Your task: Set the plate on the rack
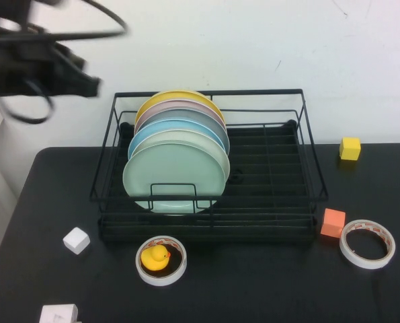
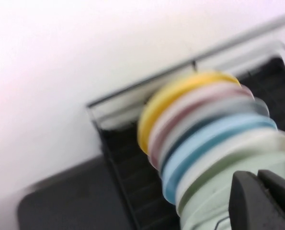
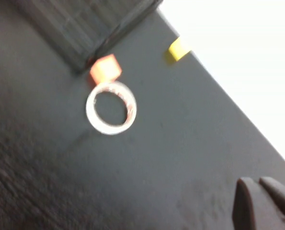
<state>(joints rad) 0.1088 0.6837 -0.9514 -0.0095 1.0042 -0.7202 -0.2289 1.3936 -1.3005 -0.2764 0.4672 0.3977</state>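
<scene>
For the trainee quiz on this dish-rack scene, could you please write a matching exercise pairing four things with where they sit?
Column one:
1. mint-green plate
2. rubber duck
3. orange cube
4. yellow cube

Column two:
A. on the table beside the empty tape ring
B. on the table near its far right edge, to the right of the rack
C. upright in the rack, frontmost of the stack
D. inside the tape ring in front of the rack

Pairs: 1-C, 2-D, 3-A, 4-B

Left gripper, jaws shut, is raised to the left of the rack; right gripper, also shut, hangs above the table.
</scene>
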